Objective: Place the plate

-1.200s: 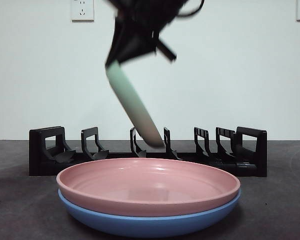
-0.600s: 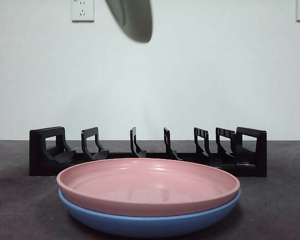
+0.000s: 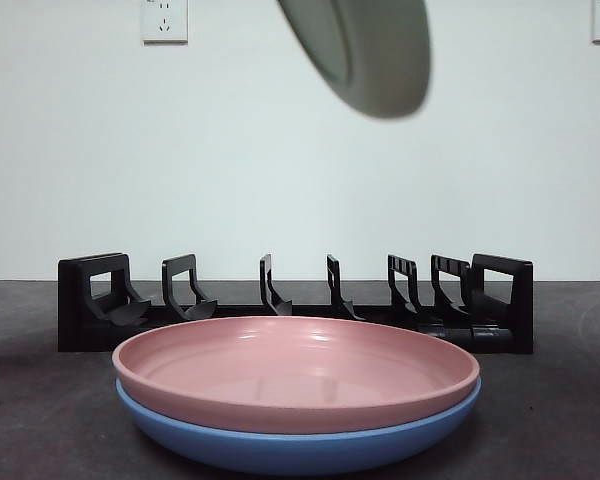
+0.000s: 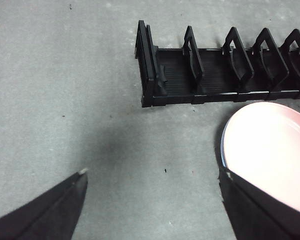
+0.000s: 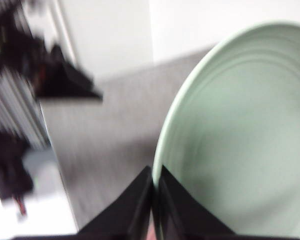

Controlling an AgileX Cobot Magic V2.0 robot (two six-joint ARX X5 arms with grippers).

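Note:
A pale green plate [image 3: 365,55] hangs high above the table at the top of the front view, tilted on edge. My right gripper [image 5: 154,190] is shut on its rim, and the plate [image 5: 240,135] fills most of the blurred right wrist view. The black dish rack [image 3: 295,305] stands empty along the back of the table. My left gripper [image 4: 152,175] is open above bare table, beside the rack's end [image 4: 150,65] and the stacked plates.
A pink plate [image 3: 296,370] lies stacked on a blue plate [image 3: 296,445] in front of the rack; its pink surface [image 4: 270,150] also shows in the left wrist view. The grey tabletop [image 4: 65,100] spreads beside the rack.
The green plate rose from the rack's middle slots to the top of the view, then shifted right and turned more face-on. The arm's dark body left the front view.

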